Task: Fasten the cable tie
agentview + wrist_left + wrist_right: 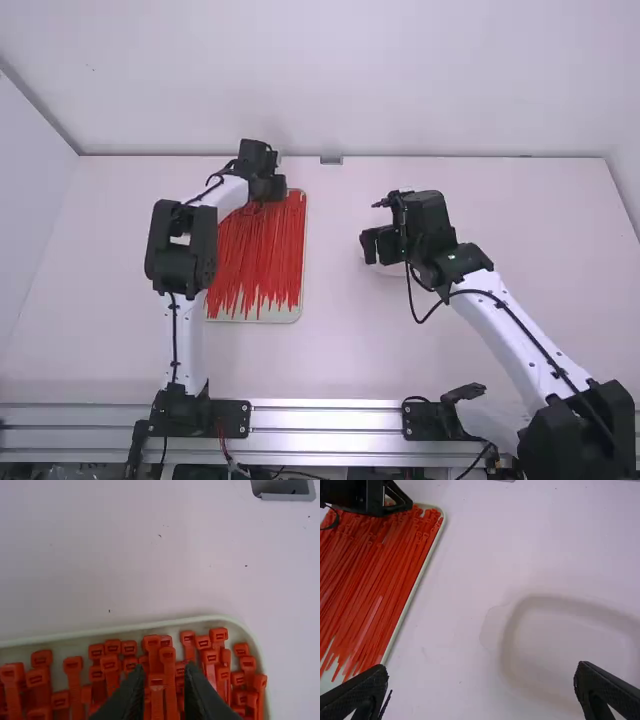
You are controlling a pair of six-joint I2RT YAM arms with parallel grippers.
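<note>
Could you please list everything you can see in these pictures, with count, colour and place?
cable ties: a dense pile, too many to count, orange-red, lying lengthwise in the tray
tray: one, pale, on the table's left half
shallow dish: one, white, empty, below the right gripper
bracket: one, grey, at the table's far edge
table: one, white
rail: one, metal, along the near edge, carrying both arm bases
left gripper: black, nearly closed, low over the tie heads at the tray's far end
right gripper: black, wide open, right of the tray
</note>
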